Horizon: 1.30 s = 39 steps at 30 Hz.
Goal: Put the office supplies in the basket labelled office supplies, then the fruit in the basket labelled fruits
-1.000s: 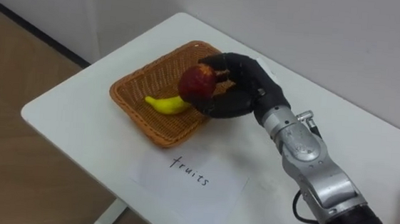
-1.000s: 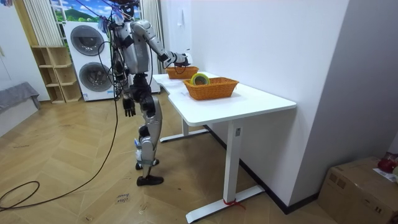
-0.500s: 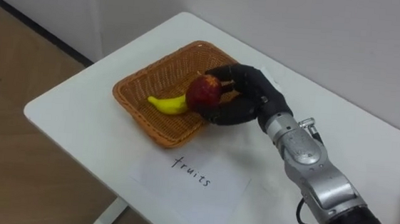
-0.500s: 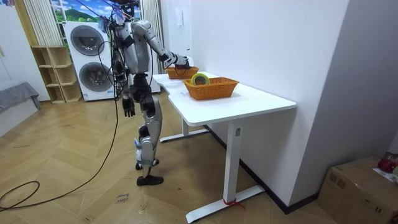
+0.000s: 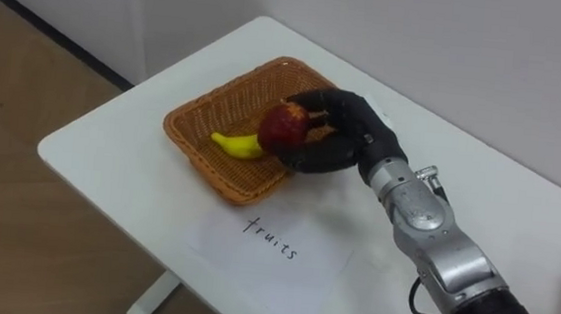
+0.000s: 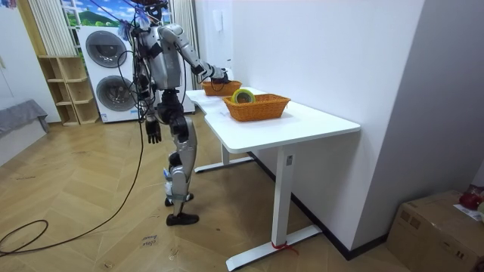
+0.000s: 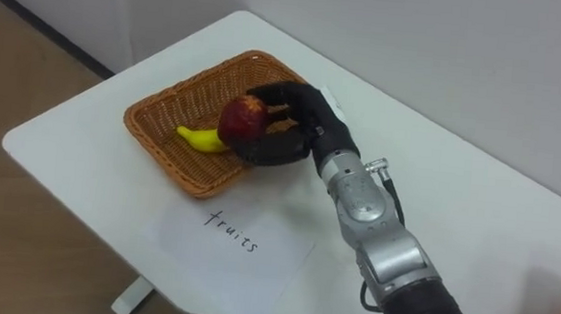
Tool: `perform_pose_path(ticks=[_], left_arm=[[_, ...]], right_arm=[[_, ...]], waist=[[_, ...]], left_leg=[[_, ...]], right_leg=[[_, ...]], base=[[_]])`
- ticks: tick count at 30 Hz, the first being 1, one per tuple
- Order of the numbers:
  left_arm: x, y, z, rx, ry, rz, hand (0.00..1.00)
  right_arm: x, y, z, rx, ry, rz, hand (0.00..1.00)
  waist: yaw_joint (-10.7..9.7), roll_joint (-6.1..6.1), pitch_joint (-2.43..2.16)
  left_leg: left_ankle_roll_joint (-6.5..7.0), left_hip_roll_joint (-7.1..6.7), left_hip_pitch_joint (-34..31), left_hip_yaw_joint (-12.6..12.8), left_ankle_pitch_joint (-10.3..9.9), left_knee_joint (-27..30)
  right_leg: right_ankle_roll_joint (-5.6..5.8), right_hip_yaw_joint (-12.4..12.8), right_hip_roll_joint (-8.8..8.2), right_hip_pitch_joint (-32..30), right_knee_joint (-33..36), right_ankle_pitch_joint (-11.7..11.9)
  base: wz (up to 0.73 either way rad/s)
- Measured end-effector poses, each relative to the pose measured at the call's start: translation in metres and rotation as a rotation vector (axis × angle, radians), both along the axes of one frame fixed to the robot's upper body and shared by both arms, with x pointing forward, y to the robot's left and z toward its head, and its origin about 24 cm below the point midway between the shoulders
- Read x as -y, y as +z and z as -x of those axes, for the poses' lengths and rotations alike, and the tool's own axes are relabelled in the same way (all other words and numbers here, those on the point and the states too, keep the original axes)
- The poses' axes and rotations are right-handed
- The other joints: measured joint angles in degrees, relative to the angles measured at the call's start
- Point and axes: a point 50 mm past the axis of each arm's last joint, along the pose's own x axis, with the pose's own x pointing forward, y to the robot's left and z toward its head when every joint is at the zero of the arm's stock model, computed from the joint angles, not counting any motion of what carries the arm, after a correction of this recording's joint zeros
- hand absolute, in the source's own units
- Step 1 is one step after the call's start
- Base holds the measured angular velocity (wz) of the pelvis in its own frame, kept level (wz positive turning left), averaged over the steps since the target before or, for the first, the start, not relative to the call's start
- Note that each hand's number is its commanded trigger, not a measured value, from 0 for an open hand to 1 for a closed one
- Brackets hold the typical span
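Observation:
A wicker fruit basket (image 5: 193, 148) sits at the table's left end with a yellow banana (image 5: 235, 144) inside. My right hand (image 5: 350, 134) reaches in from the lower right over the basket's near right rim and is shut on a red apple (image 5: 283, 126). The apple hangs just above the basket's inside, next to the banana's tip. In the right eye view the same apple (image 7: 242, 119) and right hand (image 7: 308, 124) stand over the basket (image 7: 153, 145). In the room view I stand at the table's end, and my left hand (image 6: 153, 134) hangs by my thigh.
A sheet of paper with a handwritten label (image 5: 270, 242) lies on the white table (image 5: 111, 144) just in front of the basket. A second wicker basket (image 6: 258, 107) holding a roll of tape (image 6: 243, 95) stands further along the table. The table's edge is close to the basket's left side.
My right hand still holds the apple just over the basket's inside, near the banana. The view has shifted slightly.

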Motion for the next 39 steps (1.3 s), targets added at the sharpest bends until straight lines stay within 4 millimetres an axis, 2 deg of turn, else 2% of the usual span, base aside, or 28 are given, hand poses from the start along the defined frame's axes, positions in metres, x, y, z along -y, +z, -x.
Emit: perform_pose_path(ticks=[1,2,3,4,5,6,18,39], left_arm=[[0.0,0.0,0.0,0.0,0.0,0.0,0.0],[0.0,0.0,0.0,0.0,0.0,-0.001,0.0],[0.0,0.0,0.0,-0.001,0.0,0.0,0.0],[0.0,0.0,0.0,-0.001,0.0,0.0,0.0],[0.0,0.0,0.0,-0.002,0.0,-0.001,0.0],[0.0,0.0,0.0,-0.004,0.001,-0.001,0.0],[-0.001,0.0,0.002,-0.025,0.009,-0.006,0.0],[-0.001,0.0,0.0,-0.017,0.006,-0.009,0.0]], right_arm=[[-0.001,0.0,0.0,0.0,0.0,-0.002,1.0],[-0.001,0.0,0.0,0.0,0.002,-0.004,0.95],[-0.003,0.0,0.0,-0.001,0.003,-0.008,0.73],[-0.004,0.0,0.0,-0.001,0.004,-0.01,0.42],[-0.005,0.0,0.001,-0.001,0.007,-0.013,0.04],[-0.007,0.0,0.001,-0.001,0.009,-0.016,0.0],[-0.014,-0.001,0.003,0.001,0.023,-0.013,0.0],[-0.017,0.0,0.003,0.003,0.029,-0.015,0.0]], waist=[[-0.01,0.0,0.0],[0.01,-0.01,-0.01],[0.2,0.01,0.0],[0.29,0.01,0.0],[0.39,0.02,0.01],[0.47,0.04,0.01],[1.41,0.22,-0.01],[1.17,0.19,-0.09]], left_leg=[[0.0,-0.01,0.0,-0.02,0.0,0.01],[0.0,-0.03,0.0,-0.1,0.0,0.02],[0.01,-0.04,0.0,-0.14,0.0,0.02],[0.01,-0.04,0.01,-0.15,0.01,0.03],[0.01,-0.04,0.01,-0.16,0.01,0.03],[0.01,-0.04,0.0,-0.2,0.01,0.02],[0.01,-0.17,-0.14,-1.25,0.01,-0.01],[0.0,-0.21,-0.27,-1.44,0.02,0.0]], right_leg=[[0.0,-0.02,0.0,0.01,0.0,0.0],[0.0,-0.06,-0.02,0.06,0.0,0.0],[0.01,-0.08,-0.03,0.08,0.01,0.0],[0.0,-0.07,-0.03,0.08,0.01,0.0],[0.01,-0.09,-0.03,0.08,0.01,0.0],[0.01,-0.13,-0.03,0.08,0.01,0.0],[0.12,-1.28,-0.06,0.26,0.01,-0.07],[0.21,-1.42,-0.06,0.25,0.0,-0.12]], base=[[0.0],[0.03],[0.0],[0.0],[0.0],[0.0],[0.03],[0.0]])
